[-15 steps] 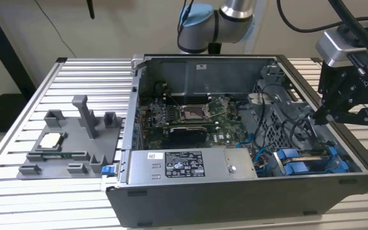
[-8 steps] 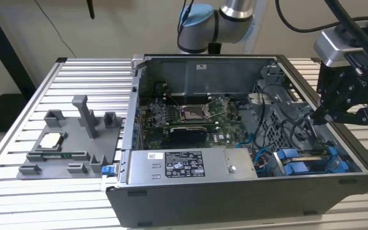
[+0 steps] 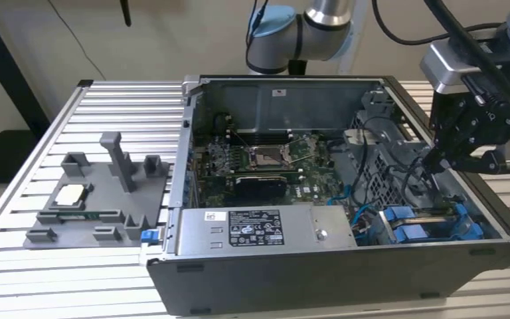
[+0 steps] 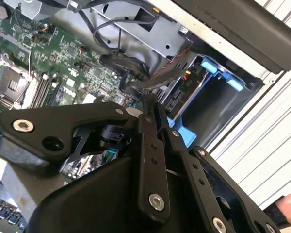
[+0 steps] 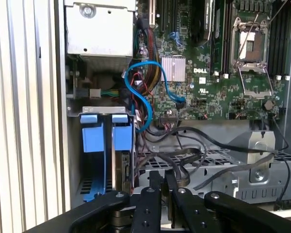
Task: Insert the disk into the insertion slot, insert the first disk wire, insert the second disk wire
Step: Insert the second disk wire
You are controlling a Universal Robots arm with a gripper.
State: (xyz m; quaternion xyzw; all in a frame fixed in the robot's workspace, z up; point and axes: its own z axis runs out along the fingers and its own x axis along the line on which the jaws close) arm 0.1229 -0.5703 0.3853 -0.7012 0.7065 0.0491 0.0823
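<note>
One arm, one open PC case (image 3: pixel 326 272) on the slatted table (image 3: pixel 104 100). The gripper (image 3: pixel 432 161) hangs inside the case, close to the case edge on the exterior view's right, right above a tangle of cables. Its fingers (image 5: pixel 153 196) are narrow, pretty much pressed together. In the second wrist view a flat black cable (image 4: pixel 131 90) runs right up to the tips, but I honestly can't tell if it's pinched or just lying against them.

The disk (image 3: pixel 403 229) sits in its blue carrier, down in the slot (image 5: pixel 101 110) at the near corner of the case on the exterior view's right, just beside the power supply (image 3: pixel 264 229). Mostly you see blue plastic; the metal body is largely hidden.

Stuff in the way: loose black cables (image 5: pixel 194 150) drape over a perforated metal cage (image 5: pixel 218 162) between the fingers and the carrier, and a blue data cable (image 5: pixel 140 92) loops just beside the slot's rim.

The exterior view gives you a grey plastic tray (image 3: pixel 95 193) sitting between the case and the table edge on that view's left, plus the motherboard (image 3: pixel 264 159) mid-case. The first wrist view shows the processor socket (image 5: pixel 252 43) and the carrier's two blue tabs (image 5: pixel 88 133) side by side.
</note>
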